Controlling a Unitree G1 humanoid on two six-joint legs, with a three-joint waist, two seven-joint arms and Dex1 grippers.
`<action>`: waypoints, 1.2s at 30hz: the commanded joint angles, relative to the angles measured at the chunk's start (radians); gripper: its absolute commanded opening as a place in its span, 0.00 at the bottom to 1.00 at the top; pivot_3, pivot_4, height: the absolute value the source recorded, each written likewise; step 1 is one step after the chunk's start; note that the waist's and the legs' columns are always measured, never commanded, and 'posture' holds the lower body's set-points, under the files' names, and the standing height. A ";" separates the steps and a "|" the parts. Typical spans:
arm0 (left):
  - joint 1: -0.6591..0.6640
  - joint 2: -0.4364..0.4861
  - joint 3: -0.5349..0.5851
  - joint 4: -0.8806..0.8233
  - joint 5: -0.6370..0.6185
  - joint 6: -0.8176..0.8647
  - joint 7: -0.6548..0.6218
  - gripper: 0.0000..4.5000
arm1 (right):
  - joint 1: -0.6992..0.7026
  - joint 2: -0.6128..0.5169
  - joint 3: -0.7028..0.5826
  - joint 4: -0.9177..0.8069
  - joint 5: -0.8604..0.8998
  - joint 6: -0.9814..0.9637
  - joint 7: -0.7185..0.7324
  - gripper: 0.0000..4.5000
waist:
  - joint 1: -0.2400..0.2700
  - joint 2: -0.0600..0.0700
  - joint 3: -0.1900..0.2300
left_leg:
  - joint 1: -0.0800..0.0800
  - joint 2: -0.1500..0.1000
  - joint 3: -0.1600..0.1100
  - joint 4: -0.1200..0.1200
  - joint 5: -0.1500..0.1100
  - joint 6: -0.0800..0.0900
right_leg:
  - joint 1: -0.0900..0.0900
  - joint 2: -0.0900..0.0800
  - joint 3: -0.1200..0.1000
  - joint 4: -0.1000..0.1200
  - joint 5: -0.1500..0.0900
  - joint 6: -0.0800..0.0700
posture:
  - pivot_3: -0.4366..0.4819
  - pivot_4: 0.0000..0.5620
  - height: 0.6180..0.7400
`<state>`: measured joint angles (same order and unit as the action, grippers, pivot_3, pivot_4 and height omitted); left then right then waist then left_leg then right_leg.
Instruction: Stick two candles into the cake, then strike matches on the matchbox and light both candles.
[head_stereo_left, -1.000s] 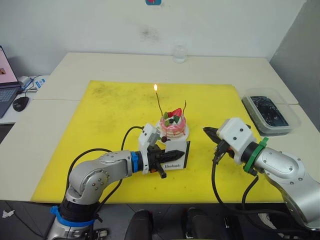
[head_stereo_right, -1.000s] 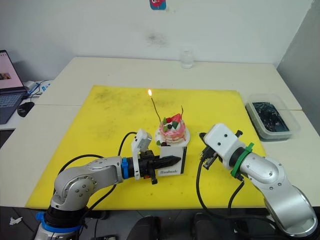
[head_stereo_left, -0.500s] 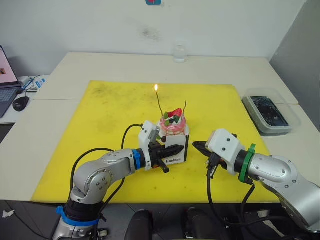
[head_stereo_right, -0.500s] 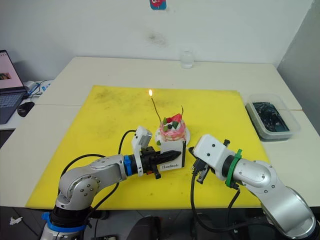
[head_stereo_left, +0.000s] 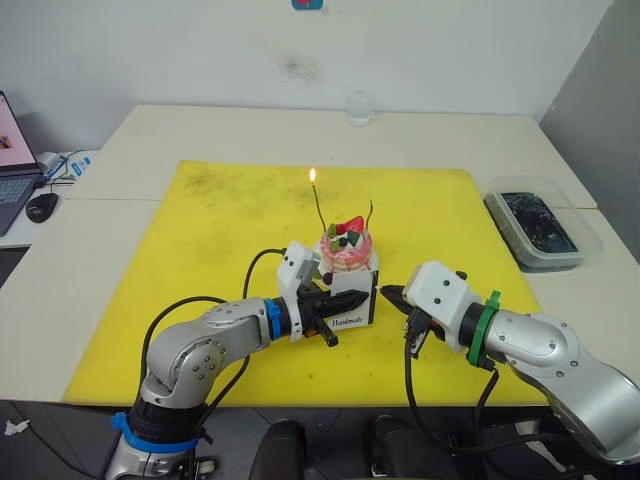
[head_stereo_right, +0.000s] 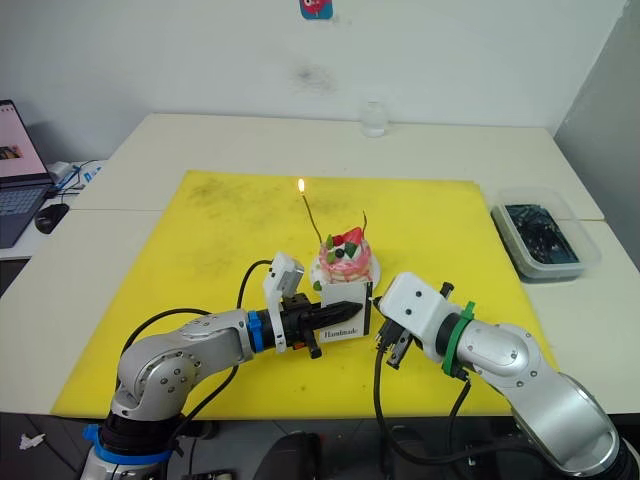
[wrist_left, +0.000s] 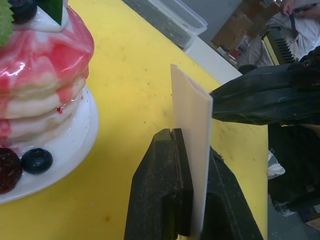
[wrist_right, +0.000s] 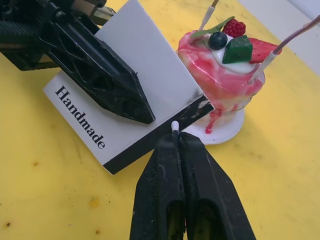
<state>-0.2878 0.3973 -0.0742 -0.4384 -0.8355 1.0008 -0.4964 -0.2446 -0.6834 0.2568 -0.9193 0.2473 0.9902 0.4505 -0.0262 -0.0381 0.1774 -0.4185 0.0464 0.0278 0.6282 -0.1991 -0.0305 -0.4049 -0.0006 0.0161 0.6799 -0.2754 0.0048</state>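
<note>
Yellow mat on table; glass behind; bin right; laptop left.

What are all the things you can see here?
Cake: one, pink and white, on the mat's middle.
Candles: two, thin, in the cake; the left one burns.
Matchbox: one, white with black strip, in front of the cake.
Match: one, white tip at the black strip.
Mat: one, yellow, on the table.
Glass: one, clear, far edge.
Tub: one, clear, right side.
Laptop and mouse: far left.
Left gripper: holds the matchbox.
Right gripper: holds the match.
</note>
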 joint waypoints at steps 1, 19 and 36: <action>-0.016 0.003 0.000 -0.032 -0.015 -0.001 -0.018 0.00 | -0.009 0.004 -0.003 -0.010 -0.014 -0.019 -0.010 0.00 | 0.000 0.000 0.000 | 0.000 0.000 0.000 0.000 0.000 0.000 | 0.000 0.000 0.000 0.000 0.000 0.000 | 0.48 0.27 1.00; -0.027 0.017 -0.045 -0.053 -0.002 -0.015 -0.071 0.00 | -0.017 0.011 0.039 0.014 -0.040 -0.022 -0.006 0.00 | 0.000 0.000 0.000 | 0.000 0.000 0.000 0.000 0.000 0.000 | 0.000 0.000 0.000 0.000 0.000 0.000 | 0.48 0.27 1.00; 0.064 0.153 0.005 -0.088 -0.011 -0.019 -0.139 0.00 | -0.047 0.051 -0.160 0.016 -0.125 -0.096 -0.084 0.00 | 0.000 0.000 0.000 | -0.001 0.001 0.000 -0.001 0.000 0.000 | -0.001 -0.001 0.000 0.000 0.000 0.000 | 0.48 0.27 1.00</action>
<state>-0.2239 0.5494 -0.0934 -0.4892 -0.8246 0.9818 -0.6394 -0.2818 -0.6360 0.1182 -0.8531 0.1137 0.9071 0.3581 -0.0265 -0.0379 0.1775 -0.4190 0.0475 0.0275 0.6274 -0.1992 -0.0306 -0.4060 -0.0011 0.0157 0.6796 -0.2758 0.0044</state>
